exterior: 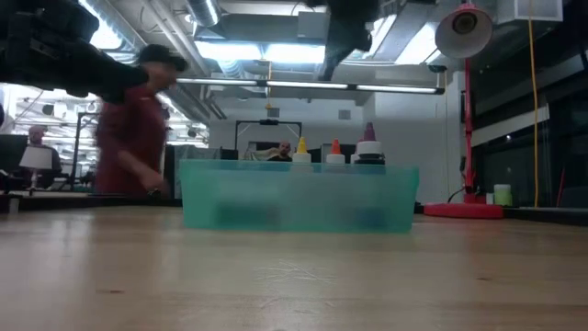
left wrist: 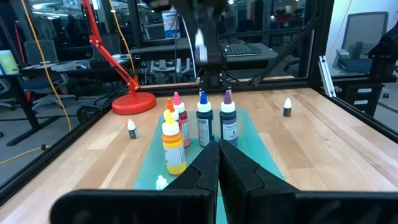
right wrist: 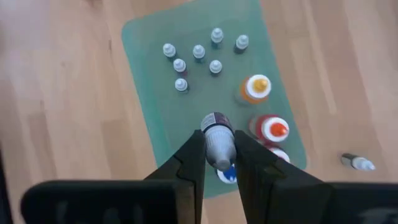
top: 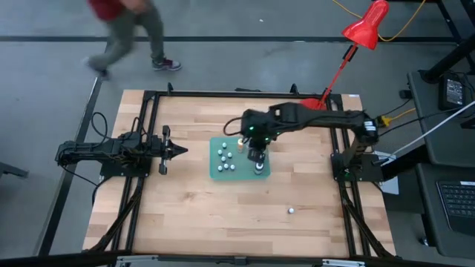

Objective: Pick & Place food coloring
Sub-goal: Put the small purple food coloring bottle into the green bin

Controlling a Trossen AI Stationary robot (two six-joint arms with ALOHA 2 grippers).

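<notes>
The food coloring bottles stand in a shallow green tray [top: 223,169] mid-table: several tiny white-capped ones [right wrist: 198,52] and taller orange [right wrist: 255,88], red [right wrist: 272,129], blue [left wrist: 203,121] and purple [left wrist: 228,121] ones. My right gripper [right wrist: 219,152] hangs over the tray's right part, shut on one small bottle [right wrist: 217,140]. Two stray bottles sit on bare wood, one [top: 291,211] toward the near right and one [left wrist: 132,129] beside the tray's far edge. My left gripper [top: 180,150] waits shut, left of the tray. My right gripper pinches a small bottle with a whitish cap and dark body [right wrist: 217,127] between its two fingers [right wrist: 194,155], which come from above and point down. The bottle is lifted clear over the tray, above a blue bottle [right wrist: 227,177].
A red desk lamp [top: 364,30] stands with its base at the table's far right corner [left wrist: 134,102]. A person [top: 126,30] walks past beyond the far edge. Bare wood lies open near and left of the tray. Black frame rails [top: 145,133] border the table.
</notes>
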